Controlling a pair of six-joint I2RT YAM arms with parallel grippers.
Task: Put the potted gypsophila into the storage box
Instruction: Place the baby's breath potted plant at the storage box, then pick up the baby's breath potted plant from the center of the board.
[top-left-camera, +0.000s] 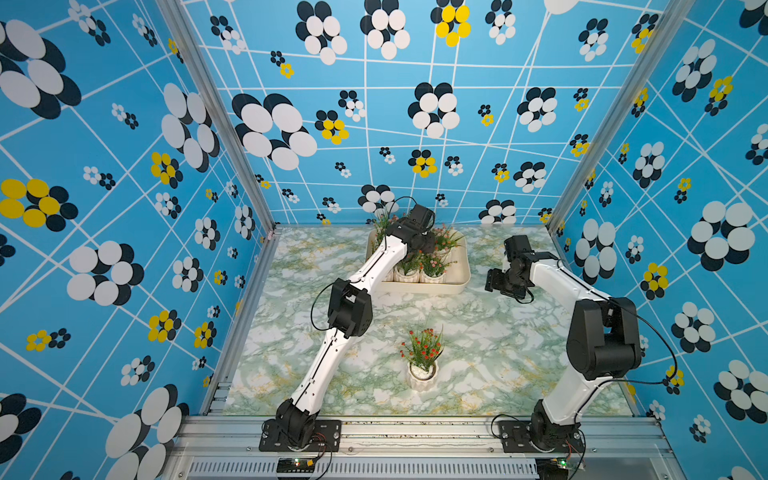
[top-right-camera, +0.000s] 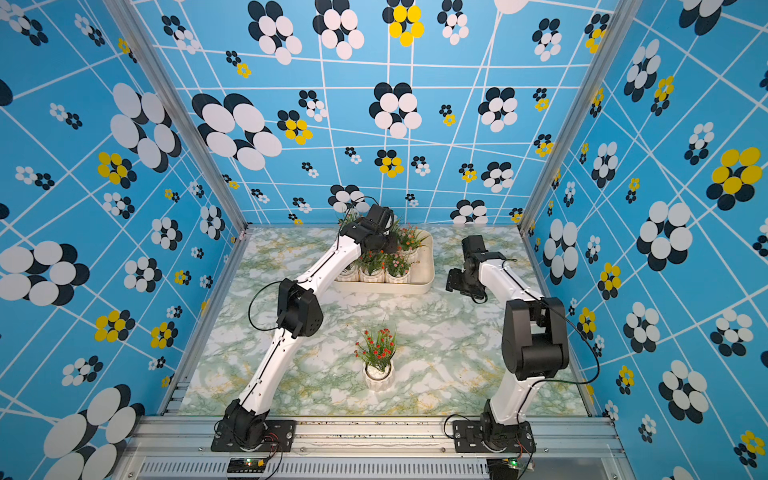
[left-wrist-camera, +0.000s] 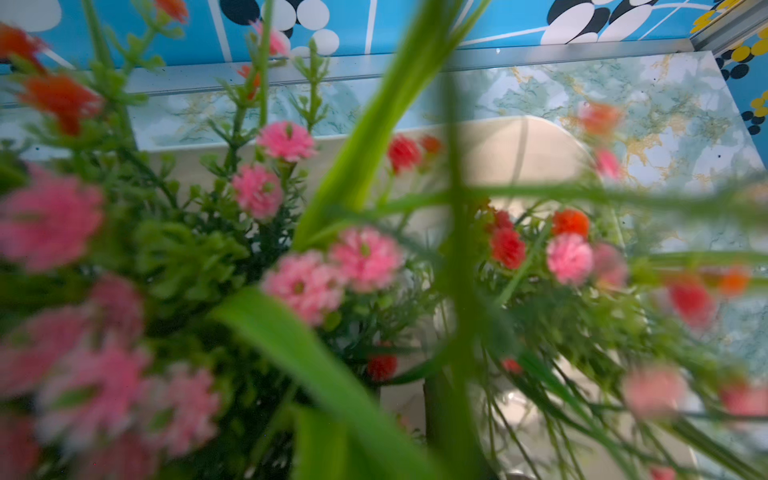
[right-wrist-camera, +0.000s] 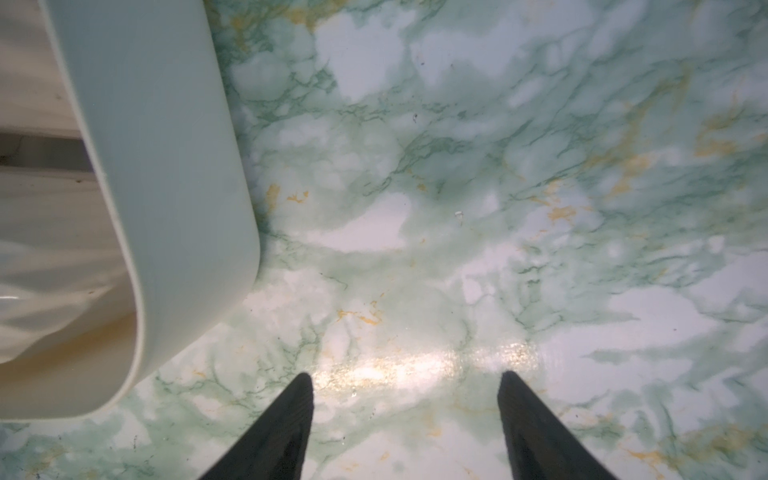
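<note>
Several pots (top-left-camera: 432, 272) sit in the storage box (top-left-camera: 462, 277), upper centre; one red potted gypsophila (top-left-camera: 423, 359) waits lower centre on the tabletop (top-left-camera: 498, 353). Left pincer (top-left-camera: 426, 244) hidden among them, can't tell its state; right pincer (right-wrist-camera: 405, 380) wide, empty.

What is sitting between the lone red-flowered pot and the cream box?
Nothing: only bare marbled tabletop separates the red-flowered pot from the storage box, as both top views show.

The storage box (right-wrist-camera: 166, 166) looks smooth matt plastic; the tabletop (right-wrist-camera: 457, 208) is glossy marble-print (glare shows).
</note>
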